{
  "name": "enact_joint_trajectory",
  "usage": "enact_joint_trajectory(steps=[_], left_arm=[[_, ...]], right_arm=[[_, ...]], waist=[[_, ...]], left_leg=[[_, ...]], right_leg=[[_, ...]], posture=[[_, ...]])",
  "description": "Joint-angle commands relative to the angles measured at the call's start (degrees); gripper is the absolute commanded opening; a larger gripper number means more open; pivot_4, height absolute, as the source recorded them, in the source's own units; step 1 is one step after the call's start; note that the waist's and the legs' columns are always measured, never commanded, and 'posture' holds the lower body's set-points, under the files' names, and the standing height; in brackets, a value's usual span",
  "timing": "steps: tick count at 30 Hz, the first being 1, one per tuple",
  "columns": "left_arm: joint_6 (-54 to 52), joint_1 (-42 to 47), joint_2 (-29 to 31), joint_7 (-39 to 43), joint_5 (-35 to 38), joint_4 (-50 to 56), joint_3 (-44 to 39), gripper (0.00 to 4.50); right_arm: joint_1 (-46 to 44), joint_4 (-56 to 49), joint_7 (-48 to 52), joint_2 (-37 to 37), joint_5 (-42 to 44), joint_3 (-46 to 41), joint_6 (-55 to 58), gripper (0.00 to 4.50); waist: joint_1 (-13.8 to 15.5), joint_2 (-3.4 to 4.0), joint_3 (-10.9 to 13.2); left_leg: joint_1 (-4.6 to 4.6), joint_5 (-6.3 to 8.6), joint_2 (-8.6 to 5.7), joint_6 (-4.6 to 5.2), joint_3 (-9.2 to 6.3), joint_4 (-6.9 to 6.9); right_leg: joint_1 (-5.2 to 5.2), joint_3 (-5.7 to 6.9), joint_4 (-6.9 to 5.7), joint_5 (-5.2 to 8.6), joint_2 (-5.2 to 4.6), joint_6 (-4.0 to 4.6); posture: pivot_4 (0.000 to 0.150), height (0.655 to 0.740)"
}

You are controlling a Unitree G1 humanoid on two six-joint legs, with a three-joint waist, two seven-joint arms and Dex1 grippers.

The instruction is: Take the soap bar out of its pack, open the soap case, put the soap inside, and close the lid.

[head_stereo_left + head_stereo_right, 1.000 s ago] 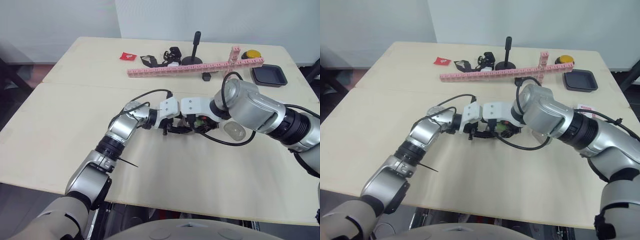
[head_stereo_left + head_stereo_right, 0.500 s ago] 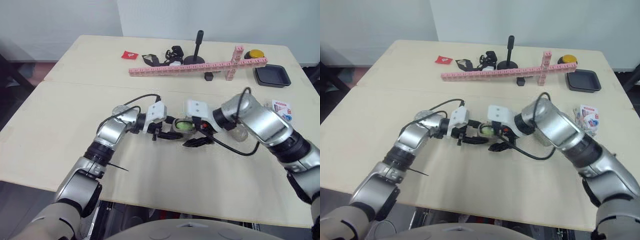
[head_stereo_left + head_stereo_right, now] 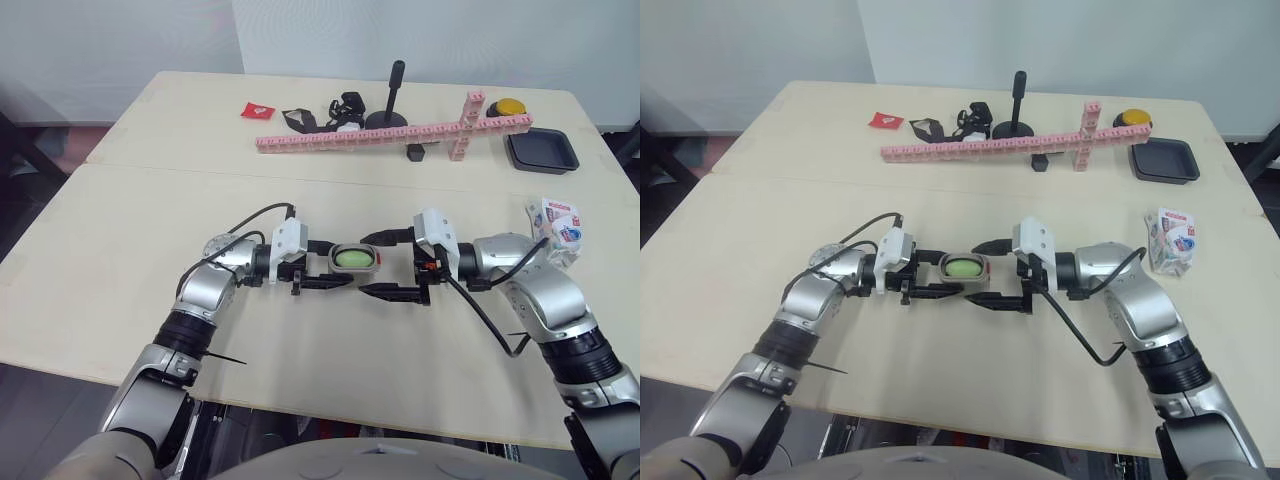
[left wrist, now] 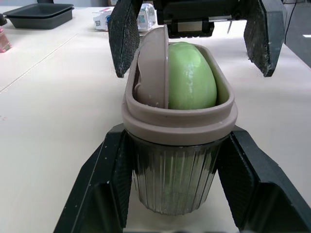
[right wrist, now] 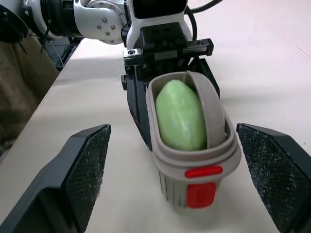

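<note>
Holding: we have the left jaws closed on the soap case (image 3: 354, 258), one pressed to each long side of its ribbed clear base.
Case attitude: mouth up, low over the worktop (image 3: 120, 260); we cannot tell whether it rests there.
Soap: the green soap bar (image 4: 192, 77) sits inside the case between the left jaws, its rounded top rising above the grey rim.
Lid: the clear lid is off the case; the grey inner tray stands on edge inside the rim, touching the soap along one side.
Latch: a red latch (image 5: 203, 172) marks the end of the case that faces the right jaws.
Right jaws: spread wide and holding nothing, pointed at the case from the end opposite the left jaws, their tips just beside it and apart from it.
Pack: the crumpled white soap pack (image 3: 556, 222) lies on the worktop behind the right jaws, beyond that arm, well apart from the case.
Clutter: a pink block bar (image 3: 390, 135) and a black tray (image 3: 540, 152) lie far beyond both jaws.
</note>
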State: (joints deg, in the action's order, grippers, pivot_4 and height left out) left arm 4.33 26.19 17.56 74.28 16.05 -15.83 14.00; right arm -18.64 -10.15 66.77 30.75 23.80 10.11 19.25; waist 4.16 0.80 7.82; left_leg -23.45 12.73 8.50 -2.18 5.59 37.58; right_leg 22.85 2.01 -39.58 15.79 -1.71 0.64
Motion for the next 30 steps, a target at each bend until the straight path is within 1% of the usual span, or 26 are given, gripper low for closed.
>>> enact_joint_trajectory(steps=[1,6,8,11,13,15,18,21,24,26,30], left_arm=[[0.7,-0.7,-1.1,-0.6,2.8,3.3,-1.6,1.98],[1.0,-1.6,-1.9,-0.7,2.8,4.7,-1.2,1.98],[1.1,-1.9,-2.1,-0.9,2.7,5.0,-0.9,1.98],[2.8,-2.2,-2.1,-1.1,1.8,4.1,-0.7,1.98],[4.0,-2.3,-1.7,-1.3,1.1,3.6,-0.7,1.98],[4.8,-2.2,-1.5,-1.4,0.8,3.2,-0.6,1.98],[5.1,-1.8,-1.2,-1.8,0.8,2.5,-1.0,1.98],[5.2,-1.8,-1.0,-1.8,0.8,2.4,-1.1,1.98],[4.9,-2.2,-0.3,-0.7,1.1,2.5,-0.7,1.98],[4.8,-2.2,-0.1,-0.2,1.2,2.5,-0.7,1.98],[3.8,-1.1,-0.5,-0.2,1.9,2.0,-1.2,1.98]], right_arm=[[1.4,0.5,0.7,0.3,-0.2,-1.6,-4.3,4.45],[1.6,1.5,-0.3,-0.1,-0.4,-1.8,-6.8,4.45],[2.5,1.0,-1.2,1.2,-0.2,-3.7,-6.9,4.45],[6.0,-0.4,-2.4,5.0,1.0,-9.9,-6.8,4.45],[10.1,-1.5,-3.0,7.7,1.4,-14.8,-8.1,4.45],[15.0,-3.4,-4.6,9.4,2.3,-20.8,-8.4,4.45],[23.4,-6.0,-7.6,9.9,4.0,-30.8,-7.9,4.45],[32.0,-6.8,-8.8,9.3,3.6,-38.8,-9.8,4.45],[40.1,-6.5,-12.8,4.9,4.3,-47.1,-11.7,4.45],[43.9,-5.6,-14.4,2.4,4.5,-50.3,-12.7,4.45],[50.8,-2.5,-14.6,-0.8,3.5,-54.0,-16.2,4.45]], waist=[[0.0,0.00,0.0],[-0.6,0.00,0.0],[-0.7,0.00,0.0],[-0.2,0.01,0.0],[0.1,0.00,0.0],[0.3,0.01,0.0],[0.3,0.03,0.0],[0.3,0.06,0.0],[0.2,0.08,0.0],[0.0,0.11,-0.1],[-0.4,0.17,-0.1]], left_leg=[[-0.01,0.00,0.00,0.02,0.00,0.02],[-0.01,-0.04,0.00,0.11,0.00,0.04],[-0.01,-0.04,0.00,0.13,0.00,0.04],[-0.03,-0.03,-0.02,0.17,0.00,0.05],[-0.08,0.00,-0.04,0.21,0.00,0.08],[-0.11,0.01,-0.04,0.23,0.02,0.07],[-0.09,0.03,-0.03,0.26,0.02,0.07],[-0.10,0.03,-0.03,0.26,0.02,0.07],[-0.07,0.03,-0.03,0.27,0.02,0.07],[-0.03,0.03,-0.03,0.28,0.02,0.06],[-0.01,0.03,-0.03,0.29,0.03,0.05]], right_leg=[[0.00,0.00,0.00,0.05,0.00,0.09],[0.00,0.01,-0.02,0.05,0.00,0.09],[0.00,0.01,-0.03,0.05,0.00,0.09],[-0.01,0.01,-0.02,0.05,-0.03,0.08],[-0.01,0.01,0.02,-0.01,-0.06,-0.02],[-0.01,0.02,0.08,-0.05,-0.06,-0.10],[-0.04,0.03,0.11,-0.06,-0.05,-0.11],[-0.06,0.03,0.18,-0.05,-0.06,-0.10],[-0.11,0.03,0.24,0.02,-0.05,0.02],[-0.13,0.04,0.25,0.07,-0.05,0.10],[-0.19,0.05,0.29,0.08,-0.07,0.12]], posture=[[0.150,0.7330],[0.150,0.7330],[0.150,0.7330],[0.150,0.7330],[0.150,0.7330],[0.150,0.7330],[0.150,0.7330],[0.150,0.7330],[0.150,0.7330],[0.150,0.7330],[0.150,0.7330]])
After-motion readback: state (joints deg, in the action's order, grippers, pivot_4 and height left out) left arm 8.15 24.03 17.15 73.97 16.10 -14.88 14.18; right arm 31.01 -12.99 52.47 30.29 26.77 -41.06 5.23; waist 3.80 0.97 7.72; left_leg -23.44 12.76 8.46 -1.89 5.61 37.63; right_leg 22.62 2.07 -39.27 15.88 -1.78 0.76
